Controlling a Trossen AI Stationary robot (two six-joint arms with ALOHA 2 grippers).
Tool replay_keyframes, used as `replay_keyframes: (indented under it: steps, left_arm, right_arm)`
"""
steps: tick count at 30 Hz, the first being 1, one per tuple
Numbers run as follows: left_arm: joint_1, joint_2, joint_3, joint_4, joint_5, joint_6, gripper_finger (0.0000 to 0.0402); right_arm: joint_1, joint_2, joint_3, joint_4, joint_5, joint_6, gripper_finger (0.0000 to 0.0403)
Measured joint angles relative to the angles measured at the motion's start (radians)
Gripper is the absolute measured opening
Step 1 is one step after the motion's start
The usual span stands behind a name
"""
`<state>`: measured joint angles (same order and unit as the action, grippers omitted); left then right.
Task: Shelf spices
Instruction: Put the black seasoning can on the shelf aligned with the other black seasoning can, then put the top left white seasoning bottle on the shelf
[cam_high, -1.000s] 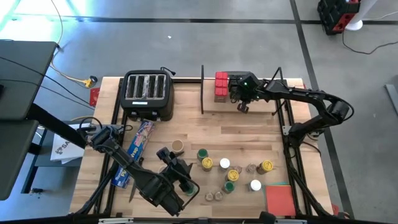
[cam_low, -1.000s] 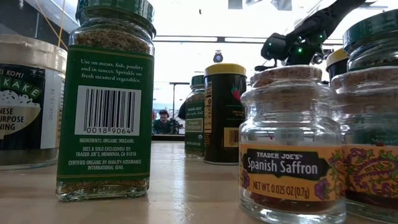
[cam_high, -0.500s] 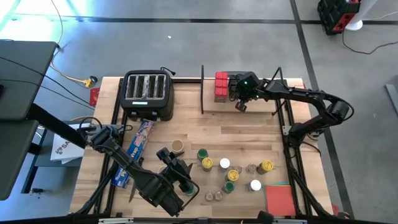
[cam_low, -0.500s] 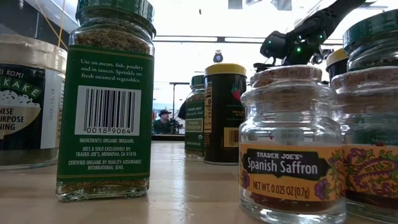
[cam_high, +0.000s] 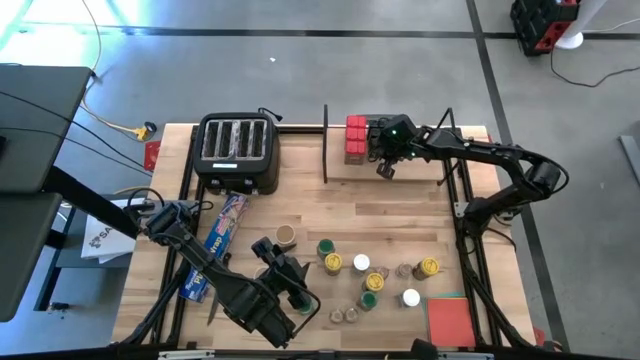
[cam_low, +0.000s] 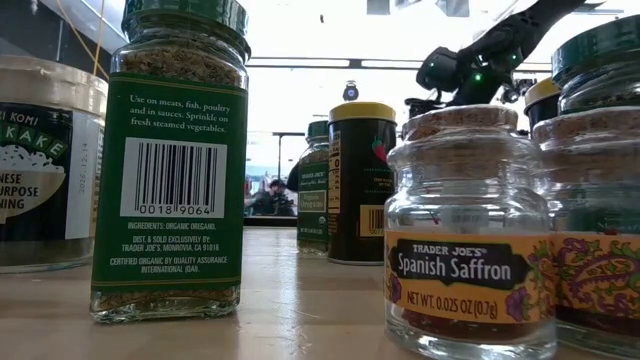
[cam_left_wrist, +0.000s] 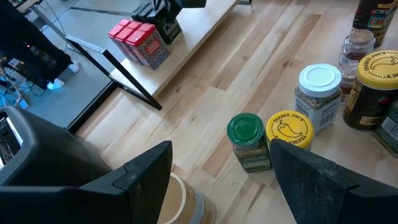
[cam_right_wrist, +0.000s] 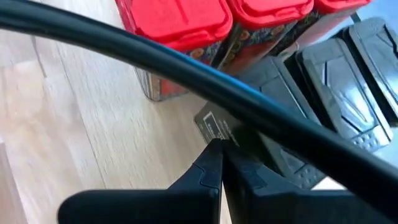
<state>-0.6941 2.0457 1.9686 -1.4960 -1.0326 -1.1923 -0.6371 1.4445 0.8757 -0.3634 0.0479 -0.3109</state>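
Hovering over the shelf (cam_high: 420, 160), the right pincer (cam_high: 385, 168) has its fingers pressed together on nothing, just beside three black boxes (cam_right_wrist: 323, 81) and three red tins (cam_high: 355, 138). The remaining jars (cam_high: 370, 280) (roughly a dozen) stand on the counter (cam_high: 400, 220) nearer the left pincer (cam_left_wrist: 217, 168), which is spread wide and empty.

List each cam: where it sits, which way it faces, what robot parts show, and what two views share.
High: overhead, straight down; both arms, shelf, toaster.
Low: tabletop level, facing across; saffron jar close, right arm above.
Left wrist: faces the green-lid jar; own jaws apart.
Right wrist: faces the black boxes; own jaws together.
Shared: red tins in high and both wrist views.
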Motion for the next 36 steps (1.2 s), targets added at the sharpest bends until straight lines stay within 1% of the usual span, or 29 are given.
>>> replay_keyframes:
  steps: [8, 14, 17, 20, 24, 27, 29, 33, 36]
  left_arm:
    - [0.0, 0.0, 0.0, 0.0, -0.001, 0.005, 0.0268]
    - [0.0, 0.0, 0.0, 0.001, -0.001, 0.004, 0.0268]
    - [0.0, 0.0, 0.0, 0.001, -0.001, 0.003, 0.0268]
    - [0.0, 0.0, 0.0, 0.002, -0.002, 0.0, 0.0268]
    - [0.0, 0.0, 0.0, 0.002, -0.007, 0.0, 0.0268]
    - [0.0, 0.0, 0.0, 0.004, -0.029, 0.0, 0.0268]
    - [0.0, 0.0, 0.0, 0.006, -0.036, 0.0, 0.0268]
    - [0.0, 0.0, 0.0, 0.009, -0.042, 0.017, 0.0268]
    - [0.0, 0.0, 0.0, 0.018, -0.056, 0.032, 0.0268]
  right_arm:
    - [0.0, 0.0, 0.0, 0.049, 0.0, 0.015, 0.0002]
    - [0.011, -0.008, 0.0, 0.025, -0.007, 0.015, 0.0002]
    - [0.044, -0.054, 0.0, -0.021, -0.015, 0.015, 0.0002]
    - [0.105, -0.136, 0.0, -0.081, -0.014, 0.026, 0.0002]
    - [0.26, -0.265, 0.0, -0.123, 0.007, 0.097, 0.0002]
    - [0.436, -0.349, -0.011, -0.119, 0.077, 0.154, 0.0002]
    - [0.578, -0.386, -0.023, -0.109, 0.145, 0.18, 0.0002]
    - [0.874, -0.407, -0.028, -0.085, 0.308, 0.225, 0.0002]
    - [1.053, -0.39, -0.029, -0.065, 0.389, 0.226, 0.0002]
